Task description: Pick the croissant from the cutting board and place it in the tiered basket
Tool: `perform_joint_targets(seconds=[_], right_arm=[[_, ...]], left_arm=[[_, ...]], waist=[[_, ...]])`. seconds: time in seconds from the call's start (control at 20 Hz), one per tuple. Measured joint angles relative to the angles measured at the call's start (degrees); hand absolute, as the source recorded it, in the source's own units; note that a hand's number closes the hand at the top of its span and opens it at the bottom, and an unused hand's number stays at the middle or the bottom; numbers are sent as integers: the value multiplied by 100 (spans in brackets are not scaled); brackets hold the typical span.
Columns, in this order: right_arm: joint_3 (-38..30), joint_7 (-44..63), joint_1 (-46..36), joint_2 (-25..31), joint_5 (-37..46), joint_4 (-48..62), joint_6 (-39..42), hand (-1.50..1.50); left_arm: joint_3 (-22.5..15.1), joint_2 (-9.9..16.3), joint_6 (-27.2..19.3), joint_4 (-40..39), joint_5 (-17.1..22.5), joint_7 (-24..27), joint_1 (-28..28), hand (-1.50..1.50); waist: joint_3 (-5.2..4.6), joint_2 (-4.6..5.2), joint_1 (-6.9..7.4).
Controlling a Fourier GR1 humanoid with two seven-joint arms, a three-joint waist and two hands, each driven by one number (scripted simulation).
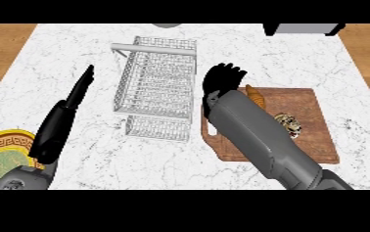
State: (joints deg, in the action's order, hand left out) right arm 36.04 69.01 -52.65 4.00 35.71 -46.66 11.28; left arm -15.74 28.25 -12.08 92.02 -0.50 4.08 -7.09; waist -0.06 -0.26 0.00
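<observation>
The right hand (pixel 222 78) is just left of the croissant (pixel 255 97) at the cutting board's (pixel 318 128) far edge; only the pastry's tip shows, so it could slip before reaching the tiered basket (pixel 155 86). The left hand (pixel 72 99) rests with straight fingers.

Marble counter (pixel 86 50): wire tiered basket (pixel 157 86); cutting board (pixel 314 123) with croissant (pixel 254 95) beside right hand (pixel 222 78); left hand (pixel 61 118) straight; plate (pixel 14 148).

A patterned plate (pixel 14 145) sits at the marble counter's (pixel 80 45) lower-left edge.
</observation>
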Motion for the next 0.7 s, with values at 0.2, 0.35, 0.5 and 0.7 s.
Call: perform_joint_targets(seconds=[0.2, 0.35, 0.5, 0.7], right_arm=[[-128, -36, 44, -46, -24, 109, 140, -150], [-179, -33, 101, -52, -1, 130, 240, -150], [-170, -25, 197, -35, 172, 87, 236, -150], [-146, -53, 322, 176, 479, -188, 232, -150]], left_arm=[[7, -46, 2, 34, -73, -42, -11, 0], [31, -70, 2, 59, -106, -111, -12, 0], [42, -145, 6, -46, -151, -52, -42, 0], [137, -102, 81, -3, -138, 8, 54, 0]], waist=[[1, -7, -17], [0, -13, -35], [0, -10, -61], [1, -21, -70]])
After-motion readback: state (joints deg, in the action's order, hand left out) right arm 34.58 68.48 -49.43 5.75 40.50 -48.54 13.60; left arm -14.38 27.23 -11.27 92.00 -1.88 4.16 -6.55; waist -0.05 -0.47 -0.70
